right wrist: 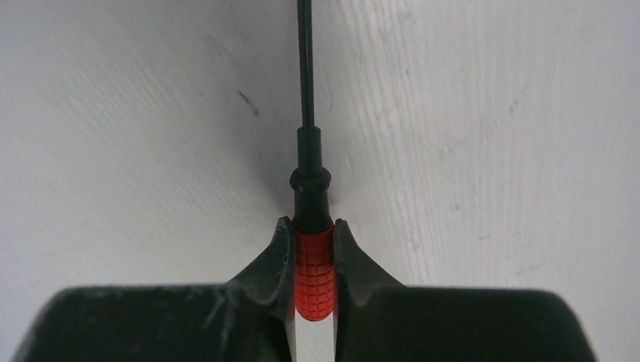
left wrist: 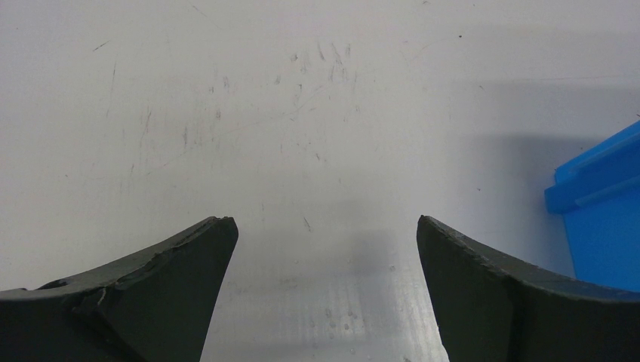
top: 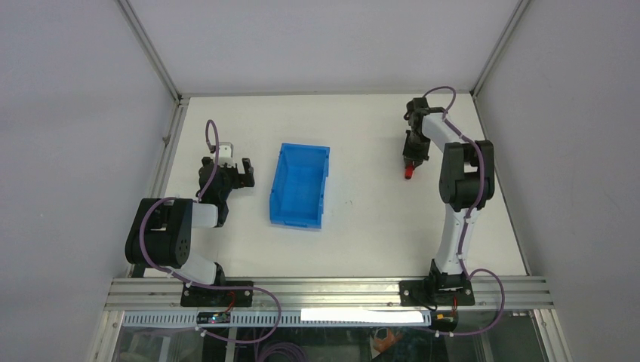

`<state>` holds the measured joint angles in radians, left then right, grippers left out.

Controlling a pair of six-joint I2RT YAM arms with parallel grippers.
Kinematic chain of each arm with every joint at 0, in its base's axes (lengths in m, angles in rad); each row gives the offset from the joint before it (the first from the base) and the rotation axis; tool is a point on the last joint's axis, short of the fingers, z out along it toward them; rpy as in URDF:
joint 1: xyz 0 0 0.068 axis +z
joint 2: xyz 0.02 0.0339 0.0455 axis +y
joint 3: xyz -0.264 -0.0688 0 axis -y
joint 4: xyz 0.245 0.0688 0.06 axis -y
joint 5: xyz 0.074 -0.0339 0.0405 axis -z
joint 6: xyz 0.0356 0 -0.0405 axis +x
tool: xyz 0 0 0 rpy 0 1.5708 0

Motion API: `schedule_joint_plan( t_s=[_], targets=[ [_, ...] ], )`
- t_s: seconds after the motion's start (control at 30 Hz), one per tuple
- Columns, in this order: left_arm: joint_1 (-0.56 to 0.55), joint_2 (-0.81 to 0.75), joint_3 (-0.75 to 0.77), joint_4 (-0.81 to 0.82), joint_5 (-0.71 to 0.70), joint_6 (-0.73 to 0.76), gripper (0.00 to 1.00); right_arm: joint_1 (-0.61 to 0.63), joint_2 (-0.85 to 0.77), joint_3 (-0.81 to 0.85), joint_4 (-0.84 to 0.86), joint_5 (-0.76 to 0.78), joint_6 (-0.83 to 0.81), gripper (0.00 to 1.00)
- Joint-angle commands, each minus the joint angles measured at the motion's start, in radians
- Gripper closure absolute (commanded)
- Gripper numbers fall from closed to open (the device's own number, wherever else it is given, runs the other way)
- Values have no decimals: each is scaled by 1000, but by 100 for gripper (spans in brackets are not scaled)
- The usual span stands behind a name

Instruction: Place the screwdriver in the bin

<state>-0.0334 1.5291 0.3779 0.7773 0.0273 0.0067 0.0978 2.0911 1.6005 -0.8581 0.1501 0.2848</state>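
The screwdriver (right wrist: 312, 273) has a short red ribbed handle and a thin black shaft that points away from the camera. My right gripper (right wrist: 312, 230) is shut on the red handle, over the white table at the far right. In the top view the right gripper (top: 412, 162) shows the red handle (top: 408, 173) below it, well right of the bin. The bright blue bin (top: 300, 185) stands mid-table and looks empty. My left gripper (top: 240, 173) is open and empty, just left of the bin. In the left wrist view the left gripper (left wrist: 324, 226) hangs over bare table, with the bin's corner (left wrist: 596, 219) at right.
White walls and metal frame rails (top: 166, 151) enclose the table on the left, back and right. The aluminium base rail (top: 324, 290) runs along the near edge. The table top (top: 370, 204) lies between the bin and the right arm.
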Motion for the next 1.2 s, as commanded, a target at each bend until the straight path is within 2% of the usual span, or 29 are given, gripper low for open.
schedule_joint_plan(
  t_s=[0.0, 0.27, 0.53, 0.67, 0.8, 1.0, 1.17],
  targets=[
    [-8, -22, 5, 27, 4, -17, 1, 18, -171, 70, -161, 24, 56, 100],
    [-7, -22, 5, 28, 4, -17, 1, 127, -406, 108, -328, 79, 152, 100],
    [-7, -21, 4, 28, 4, -18, 1, 456, -509, 207, -375, 150, 229, 100],
    [-7, -22, 5, 28, 5, -18, 1, 628, -461, 266, -343, 183, 306, 100],
    [-8, -22, 5, 27, 4, -18, 1, 753, -345, 332, -274, 199, 360, 100],
    [-7, -21, 5, 28, 4, -17, 1, 862, -157, 384, -162, 246, 483, 100],
    [-8, -22, 5, 28, 4, -17, 1, 910, -84, 326, -79, 284, 571, 100]
  ],
)
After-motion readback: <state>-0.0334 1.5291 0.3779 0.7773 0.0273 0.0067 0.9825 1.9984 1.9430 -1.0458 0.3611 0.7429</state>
